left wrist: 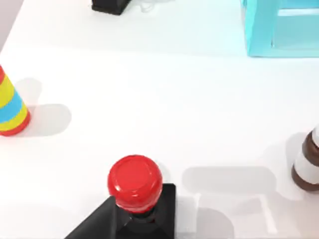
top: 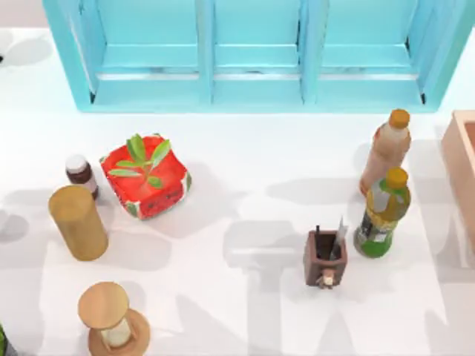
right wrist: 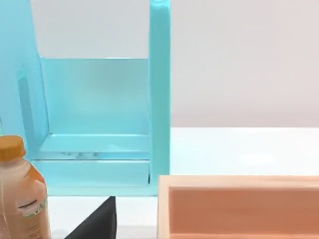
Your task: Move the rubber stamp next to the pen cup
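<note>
The rubber stamp (left wrist: 135, 191) stands upright on the white table (left wrist: 164, 109) in the left wrist view, low in the frame, red knob over black base, with nothing touching it. In the top view the pen cup (top: 325, 257) sits right of centre, holding dark pens and a pale strip, just beside a green bottle (top: 381, 213). A red pot (top: 145, 176) at centre-left holds a green plant. Whether either gripper's fingers are open or closed cannot be told.

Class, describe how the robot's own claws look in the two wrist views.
The left claw and the right claw each appear as a plain, matte black, pointed wedge at the picture's edge. No cables, markings or other colours can be made out.
</note>
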Available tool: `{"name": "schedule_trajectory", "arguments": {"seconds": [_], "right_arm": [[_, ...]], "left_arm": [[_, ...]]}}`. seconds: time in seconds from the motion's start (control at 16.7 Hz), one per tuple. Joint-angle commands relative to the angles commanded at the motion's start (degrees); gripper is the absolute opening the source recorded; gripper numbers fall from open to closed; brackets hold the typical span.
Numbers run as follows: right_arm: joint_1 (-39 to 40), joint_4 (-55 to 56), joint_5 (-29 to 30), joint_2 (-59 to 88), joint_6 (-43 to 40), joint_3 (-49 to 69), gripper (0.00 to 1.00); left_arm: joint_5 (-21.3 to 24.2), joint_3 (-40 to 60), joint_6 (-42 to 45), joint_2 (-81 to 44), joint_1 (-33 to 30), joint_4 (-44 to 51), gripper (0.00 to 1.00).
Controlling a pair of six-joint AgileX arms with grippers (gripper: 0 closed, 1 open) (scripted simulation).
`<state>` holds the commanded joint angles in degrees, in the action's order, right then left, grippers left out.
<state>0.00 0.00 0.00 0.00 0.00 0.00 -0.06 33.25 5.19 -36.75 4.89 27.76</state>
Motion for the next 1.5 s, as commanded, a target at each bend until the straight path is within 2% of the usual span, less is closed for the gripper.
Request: {"name": "schedule_trajectory", "arguments": {"seconds": [0.48,0.78,1.02,1.32,1.5], "right_arm": [[0.0,0.0,0.0,0.0,0.0,0.0,1.00],[0.0,0.0,0.0,0.0,0.0,0.0,1.00],[0.0,0.0,0.0,0.0,0.0,0.0,1.00],[0.0,0.0,0.0,0.0,0.0,0.0,1.00],[0.0,0.0,0.0,0.0,0.0,0.0,1.00]], "left_arm": [[0.0,38.8,5.8,-45.7,5.3,30.7,1.00],[0.1,55.5,8.4,-65.6,7.4,43.8,1.00],[0.1,60.6,9.2,-71.5,8.1,47.9,1.00],[0.1,60.3,9.1,-71.4,7.8,47.6,1.00],[0.1,56.7,9.1,-72.3,8.0,43.6,1.00]]}}
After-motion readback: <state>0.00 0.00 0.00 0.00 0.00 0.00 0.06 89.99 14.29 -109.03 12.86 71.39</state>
